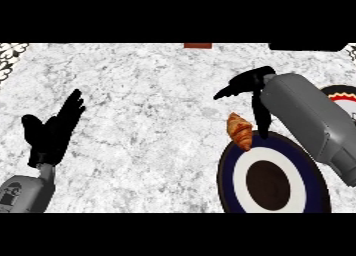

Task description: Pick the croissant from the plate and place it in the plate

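Note:
A golden-brown croissant [239, 131] lies tilted on the upper-left rim of a round plate [229, 175] with a navy rim, a white ring and a dark brown centre. My right hand [249, 85] hovers just above and behind it, fingers spread and mostly straight. One finger [261, 117] points down right beside the croissant; I cannot see whether it touches. A second plate [347, 95], with a red, black and white pattern, shows at the right edge, largely hidden by my right forearm. My left hand [52, 132] rests open at the left, fingers up.
The counter top [151, 125] is pale speckled marble. A small reddish-brown object [198, 45] sits at the far edge. Patterned tiles [4, 62] show in the top corners.

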You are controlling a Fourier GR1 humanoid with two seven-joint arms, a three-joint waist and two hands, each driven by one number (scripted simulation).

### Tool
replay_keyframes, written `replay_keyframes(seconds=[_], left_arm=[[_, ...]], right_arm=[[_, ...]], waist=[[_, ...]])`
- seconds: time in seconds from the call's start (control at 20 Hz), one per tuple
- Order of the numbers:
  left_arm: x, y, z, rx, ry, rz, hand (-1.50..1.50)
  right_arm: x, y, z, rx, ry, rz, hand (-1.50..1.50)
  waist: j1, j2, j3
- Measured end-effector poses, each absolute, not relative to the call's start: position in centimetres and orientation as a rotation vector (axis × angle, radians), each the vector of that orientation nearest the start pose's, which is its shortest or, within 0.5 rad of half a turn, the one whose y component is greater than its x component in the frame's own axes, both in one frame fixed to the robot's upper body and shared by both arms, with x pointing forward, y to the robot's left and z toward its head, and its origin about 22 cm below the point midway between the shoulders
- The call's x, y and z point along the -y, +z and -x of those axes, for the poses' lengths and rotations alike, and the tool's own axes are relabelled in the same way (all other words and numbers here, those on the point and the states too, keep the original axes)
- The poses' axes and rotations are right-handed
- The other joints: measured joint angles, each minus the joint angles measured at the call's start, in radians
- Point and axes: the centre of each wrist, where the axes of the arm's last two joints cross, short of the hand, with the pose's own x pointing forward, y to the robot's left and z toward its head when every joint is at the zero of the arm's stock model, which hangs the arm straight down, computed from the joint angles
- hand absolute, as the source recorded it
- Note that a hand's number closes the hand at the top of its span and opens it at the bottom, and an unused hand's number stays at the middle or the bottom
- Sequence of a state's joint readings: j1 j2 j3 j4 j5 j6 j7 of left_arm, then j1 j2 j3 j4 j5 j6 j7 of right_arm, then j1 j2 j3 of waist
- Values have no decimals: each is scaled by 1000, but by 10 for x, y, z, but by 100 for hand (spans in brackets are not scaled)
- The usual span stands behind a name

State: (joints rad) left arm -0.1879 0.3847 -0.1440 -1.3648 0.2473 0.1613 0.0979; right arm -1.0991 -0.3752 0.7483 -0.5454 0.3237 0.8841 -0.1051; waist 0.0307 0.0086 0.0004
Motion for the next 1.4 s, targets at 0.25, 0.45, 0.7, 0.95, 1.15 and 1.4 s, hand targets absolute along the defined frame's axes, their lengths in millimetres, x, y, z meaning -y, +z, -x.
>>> replay_keyframes(seconds=[0.25,0.45,0.7,0.95,1.15,1.4], left_arm=[[-280,20,-289,1422,-106,-158,0],[-280,21,-289,1417,-107,-160,0],[-282,20,-291,1416,-100,-162,0],[-279,20,-292,1409,-104,-162,0],[-279,23,-293,1416,-105,-154,0],[-274,25,-288,1421,-104,-156,0]], right_arm=[[163,91,-441,563,1900,86,-150],[153,82,-441,503,1942,112,-150],[145,67,-438,451,1971,118,-150],[143,56,-437,418,1991,150,-150],[142,51,-436,420,2015,158,-150],[142,46,-435,407,2049,163,-150]], waist=[[-4,0,0],[-3,0,0],[-9,-2,0],[-10,-4,-1],[-9,-12,-5],[-5,-20,-7]])
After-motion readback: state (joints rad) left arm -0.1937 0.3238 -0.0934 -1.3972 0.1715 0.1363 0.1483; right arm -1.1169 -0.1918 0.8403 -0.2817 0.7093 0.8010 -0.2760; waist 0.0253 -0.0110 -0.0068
